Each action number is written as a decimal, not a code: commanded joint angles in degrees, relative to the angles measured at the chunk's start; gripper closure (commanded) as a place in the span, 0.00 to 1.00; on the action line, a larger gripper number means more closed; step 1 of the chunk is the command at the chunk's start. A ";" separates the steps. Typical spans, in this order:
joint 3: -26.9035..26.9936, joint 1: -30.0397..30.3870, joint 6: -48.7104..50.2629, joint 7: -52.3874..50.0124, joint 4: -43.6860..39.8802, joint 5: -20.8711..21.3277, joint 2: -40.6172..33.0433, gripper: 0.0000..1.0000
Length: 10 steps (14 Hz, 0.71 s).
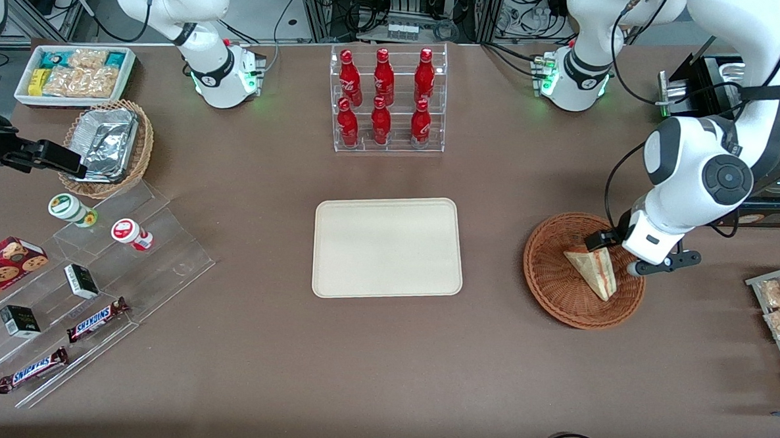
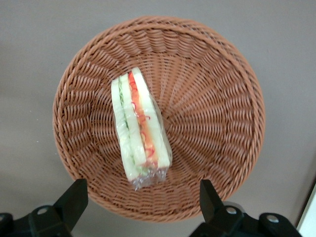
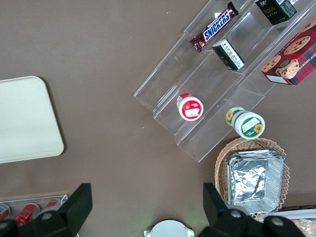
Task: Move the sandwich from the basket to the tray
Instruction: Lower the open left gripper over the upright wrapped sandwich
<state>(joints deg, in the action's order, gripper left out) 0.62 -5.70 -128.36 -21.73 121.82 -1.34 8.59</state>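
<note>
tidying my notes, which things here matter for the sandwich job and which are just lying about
Job: triangular white-bread sandwich; round reddish-brown wicker basket; flat cream rectangular tray; left arm's open end effector above the basket.
Lying about: red bottles in clear rack; Snickers bars; foil containers.

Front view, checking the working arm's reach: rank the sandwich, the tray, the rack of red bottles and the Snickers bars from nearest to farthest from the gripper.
The gripper, open, hovers over the basket.
1. Sandwich: in the basket, just under the gripper.
2. Tray: mid-table.
3. Rack of red bottles: farther from the camera than the tray.
4. Snickers bars: toward the parked arm's end.
</note>
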 commanded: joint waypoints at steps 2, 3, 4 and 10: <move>0.26 -0.27 -3.64 -11.28 0.35 -0.68 1.43 0.00; 0.26 -0.27 -4.87 -15.40 0.61 -0.86 2.21 0.00; 0.26 -0.27 -6.10 -18.23 1.05 -0.86 2.39 0.00; 0.26 -0.19 -8.21 -18.52 2.90 -0.86 3.71 0.00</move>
<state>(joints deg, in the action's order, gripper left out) 0.66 -5.64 -134.50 -39.39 124.08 -1.55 11.76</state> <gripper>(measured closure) 0.000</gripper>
